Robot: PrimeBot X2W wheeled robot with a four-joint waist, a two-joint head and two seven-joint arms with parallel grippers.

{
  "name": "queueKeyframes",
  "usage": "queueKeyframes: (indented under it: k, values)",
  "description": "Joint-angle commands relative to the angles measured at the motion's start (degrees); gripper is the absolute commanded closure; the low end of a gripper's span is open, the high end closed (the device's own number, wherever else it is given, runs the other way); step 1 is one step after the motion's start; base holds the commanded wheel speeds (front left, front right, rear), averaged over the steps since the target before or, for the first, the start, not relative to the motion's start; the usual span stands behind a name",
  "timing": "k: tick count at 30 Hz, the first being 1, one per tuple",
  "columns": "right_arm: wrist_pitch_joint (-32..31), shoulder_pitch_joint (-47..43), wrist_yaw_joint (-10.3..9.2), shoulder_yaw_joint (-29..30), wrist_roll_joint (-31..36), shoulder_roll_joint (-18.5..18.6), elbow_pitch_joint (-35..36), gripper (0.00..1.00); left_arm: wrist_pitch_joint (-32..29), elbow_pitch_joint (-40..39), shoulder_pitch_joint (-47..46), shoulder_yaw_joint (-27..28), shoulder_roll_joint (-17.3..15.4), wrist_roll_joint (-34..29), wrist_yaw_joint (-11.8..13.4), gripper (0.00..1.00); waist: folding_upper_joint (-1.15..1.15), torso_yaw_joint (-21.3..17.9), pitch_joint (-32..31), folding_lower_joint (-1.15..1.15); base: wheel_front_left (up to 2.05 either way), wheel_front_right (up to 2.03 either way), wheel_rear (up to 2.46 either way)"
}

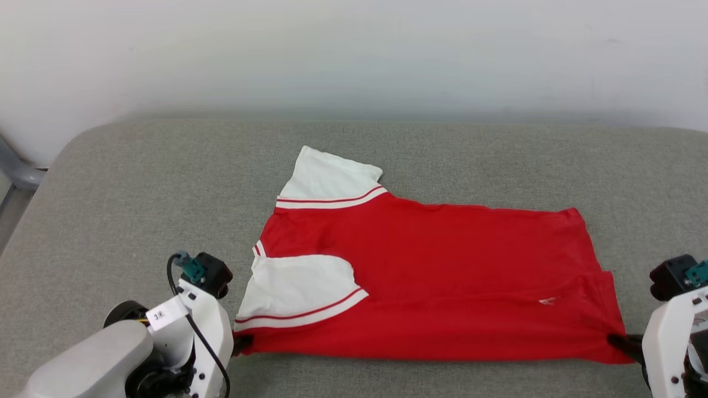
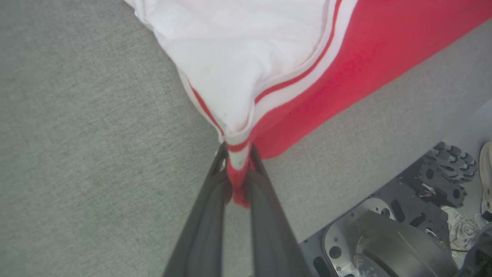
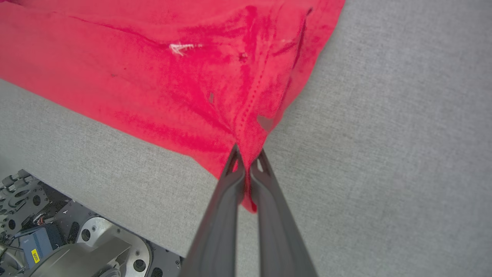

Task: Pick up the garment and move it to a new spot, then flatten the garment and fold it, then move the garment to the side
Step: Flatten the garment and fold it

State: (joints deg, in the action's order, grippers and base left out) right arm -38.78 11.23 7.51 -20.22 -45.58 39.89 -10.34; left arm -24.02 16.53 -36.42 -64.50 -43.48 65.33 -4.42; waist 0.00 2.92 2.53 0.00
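Nearest, at the front edge of the grey pad (image 1: 138, 182), both arms reach in from the lower corners. The left gripper (image 2: 236, 154) is clamped on the shirt (image 1: 442, 276) at its near left corner, with striped trim and a bunch of red cloth squeezed between the two dark fingers. The right gripper (image 3: 248, 157) is closed on the near right corner, where a pinch of red hem pokes out between its fingers and the cloth puckers towards them. Below the pad's edge, the wrist views catch the robot's dark metal base (image 2: 384, 238). The shirt lies flat across the middle of the pad, its long side running left to right and its near edge stretched between the two grippers. One white sleeve (image 1: 296, 290) lies over the red body at the near left, bordered by red and white stripes. A small white mark (image 1: 547, 300) sits on the red near the right end. Farther back, the other sleeve (image 1: 329, 177) sticks out from the far left of the body. Bare pad runs beyond it to a pale wall (image 1: 354, 55).
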Motion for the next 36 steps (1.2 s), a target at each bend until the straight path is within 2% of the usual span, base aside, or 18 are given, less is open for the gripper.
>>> queueKeyframes:
  k: [1, 5, 11, 12, 16, 17, 18, 19, 20, 24, 29, 36]
  values:
    - [-0.6, -2.3, -0.05, 0.8, -0.7, 0.7, 1.2, 1.0, 0.1, -1.4, 1.7, -0.4, -1.0, 0.1, 0.9, 1.0, 0.0, 0.1, -0.6, 0.0, 0.0, 0.0, 0.0]
    - [-2.0, -5.7, -0.05, 3.0, -1.1, 1.1, 2.5, 1.0, 0.6, -4.0, 4.4, -0.9, -2.0, 0.9, 2.2, 1.0, 0.0, 0.2, -0.6, 0.0, 0.0, 0.0, 0.0]
    - [-4.0, -7.8, -0.05, 5.0, -1.1, -1.9, 1.7, 1.0, 1.0, -2.8, 6.0, -1.2, -1.4, 1.4, 3.6, 1.0, 0.0, 0.0, 0.9, 0.0, 0.0, 0.0, 0.0]
    - [-4.6, -8.0, -0.05, 5.2, -0.1, -3.3, 0.1, 1.0, 0.9, -0.6, 6.3, -1.3, -0.5, 1.8, 3.2, 1.0, 0.0, -0.1, 1.6, 0.0, 0.0, 0.0, 0.0]
    - [-3.8, -8.0, -0.05, 5.3, 0.8, -4.6, -1.6, 1.0, 1.4, 2.1, 6.4, -1.5, 0.5, 1.8, 2.5, 1.0, 0.0, 0.0, 2.0, 0.0, 0.0, 0.0, 0.0]
    - [-3.2, -8.0, -0.05, 5.6, 0.6, -5.0, -1.7, 1.0, 1.5, 2.6, 6.5, -1.4, 0.8, 2.1, 2.3, 0.81, 0.0, -0.1, 1.9, 0.0, 0.0, 0.0, 0.0]
    - [-3.2, -8.0, -0.05, 5.6, 0.6, -5.0, -1.7, 1.0, 1.5, 2.6, 6.5, -1.4, 0.8, 2.1, 2.3, 0.81, 0.0, -0.1, 1.9, 0.0, 0.0, 0.0, 0.0]
    - [-2.6, -8.1, -0.05, 6.3, 0.1, -5.5, -2.0, 0.63, 1.9, 2.8, 6.1, -1.3, 0.7, 1.4, 2.2, 0.0, 0.0, 0.0, 1.8, 0.0, 0.0, 0.0, 0.0]
    - [-1.7, -8.2, -0.05, 7.0, -0.1, -5.9, -1.9, 0.0, 2.2, 2.8, 5.1, -1.4, 0.2, 0.4, 2.4, 0.0, 0.0, 0.1, 1.6, 0.0, 0.0, 0.0, 0.0]
    - [2.6, -9.0, -0.04, 9.1, 0.0, -6.5, 0.2, 0.0, 3.2, 1.1, 2.5, -0.8, -1.1, -1.8, 2.5, 0.0, 0.0, 0.5, 0.4, 0.0, 0.0, 0.0, 0.0]
    - [11.3, -8.1, -0.04, 11.4, 3.8, -7.0, 4.5, 0.0, 6.4, -1.4, -1.4, 1.4, -2.5, -4.7, 4.3, 0.0, 0.0, 0.2, -0.6, 0.0, 0.0, 0.0, 0.0]
    - [28.3, -4.4, -0.04, 18.0, 13.8, -13.7, 9.8, 0.0, 15.0, -0.3, -8.6, 5.1, 0.1, -10.9, 7.5, 0.0, 0.0, -1.6, 1.4, 0.0, 0.0, 0.0, 0.0]
